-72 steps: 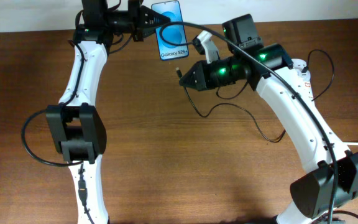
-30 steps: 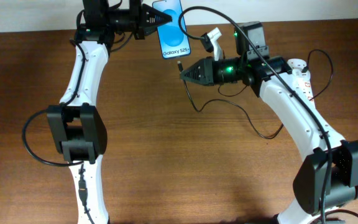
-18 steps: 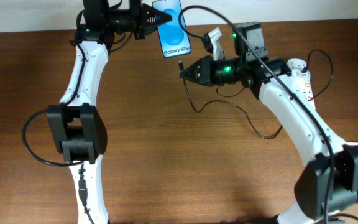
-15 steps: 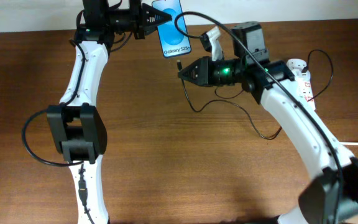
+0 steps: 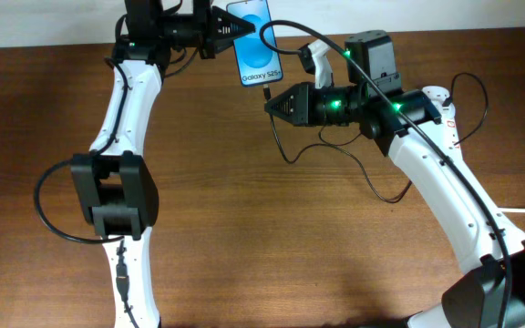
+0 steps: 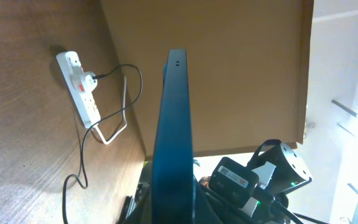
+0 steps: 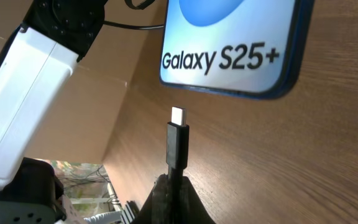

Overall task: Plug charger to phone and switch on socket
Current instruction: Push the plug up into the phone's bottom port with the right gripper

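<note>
The phone, blue screen with "Galaxy S25+", is held above the far table edge by my left gripper, shut on its left edge. In the left wrist view the phone shows edge-on. My right gripper is shut on the charger plug, its tip just below the phone's bottom edge, a small gap apart. In the right wrist view the plug points up at the phone. The black cable trails right to the socket, a white power strip, also in the left wrist view.
A black box-shaped camera unit rides on the right arm. The thick white cord loops beside the strip. The left arm runs down the table's left side. A pale wall lies beyond the far edge.
My right gripper has turned slightly and carried the plug closer under the phone's bottom edge. The phone and left gripper shifted slightly right.
</note>
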Available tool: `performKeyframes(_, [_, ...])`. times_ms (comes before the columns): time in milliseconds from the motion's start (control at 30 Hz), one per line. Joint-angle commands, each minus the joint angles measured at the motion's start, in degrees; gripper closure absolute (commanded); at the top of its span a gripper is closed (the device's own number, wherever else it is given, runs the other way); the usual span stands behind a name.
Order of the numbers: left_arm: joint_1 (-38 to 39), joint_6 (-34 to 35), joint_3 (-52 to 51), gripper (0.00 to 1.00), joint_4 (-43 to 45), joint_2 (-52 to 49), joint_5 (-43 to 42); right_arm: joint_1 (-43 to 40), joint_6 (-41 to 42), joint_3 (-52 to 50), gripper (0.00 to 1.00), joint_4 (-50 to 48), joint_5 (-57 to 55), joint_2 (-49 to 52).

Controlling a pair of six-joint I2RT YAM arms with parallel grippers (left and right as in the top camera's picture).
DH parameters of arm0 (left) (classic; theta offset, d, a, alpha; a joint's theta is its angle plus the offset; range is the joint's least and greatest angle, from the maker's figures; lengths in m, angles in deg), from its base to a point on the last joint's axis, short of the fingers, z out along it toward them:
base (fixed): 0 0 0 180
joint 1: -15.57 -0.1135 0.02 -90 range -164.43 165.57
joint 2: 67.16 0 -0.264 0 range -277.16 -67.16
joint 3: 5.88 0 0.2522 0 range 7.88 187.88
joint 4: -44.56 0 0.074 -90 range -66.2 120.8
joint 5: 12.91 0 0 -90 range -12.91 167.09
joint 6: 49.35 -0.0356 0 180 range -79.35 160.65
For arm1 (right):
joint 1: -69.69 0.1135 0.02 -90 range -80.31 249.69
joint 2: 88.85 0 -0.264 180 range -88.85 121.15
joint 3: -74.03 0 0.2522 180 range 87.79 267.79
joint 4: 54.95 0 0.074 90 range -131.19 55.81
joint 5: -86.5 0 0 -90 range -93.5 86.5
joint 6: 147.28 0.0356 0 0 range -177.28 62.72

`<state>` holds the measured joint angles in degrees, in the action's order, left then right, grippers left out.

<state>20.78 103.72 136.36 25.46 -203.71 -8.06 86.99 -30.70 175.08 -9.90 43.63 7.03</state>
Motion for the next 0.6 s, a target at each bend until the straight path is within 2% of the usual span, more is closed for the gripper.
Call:
performKeyframes(0, [0.57,2.03,0.79,1.00,0.17,0.52,-1.79,0.00,-0.59,-0.02,0.96,0.00,-1.18,0.98])
performKeyframes(233, [1.03,1.99,0.79,1.00,0.20,0.52,-2.12,0.00,-0.81,-0.02,0.96,3.21,-3.54,1.03])
performKeyframes(567, [1.03,1.53,0.79,1.00,1.33,0.52,-1.88,0.00,-0.81,-0.02,0.96,2.36,-2.73,1.03])
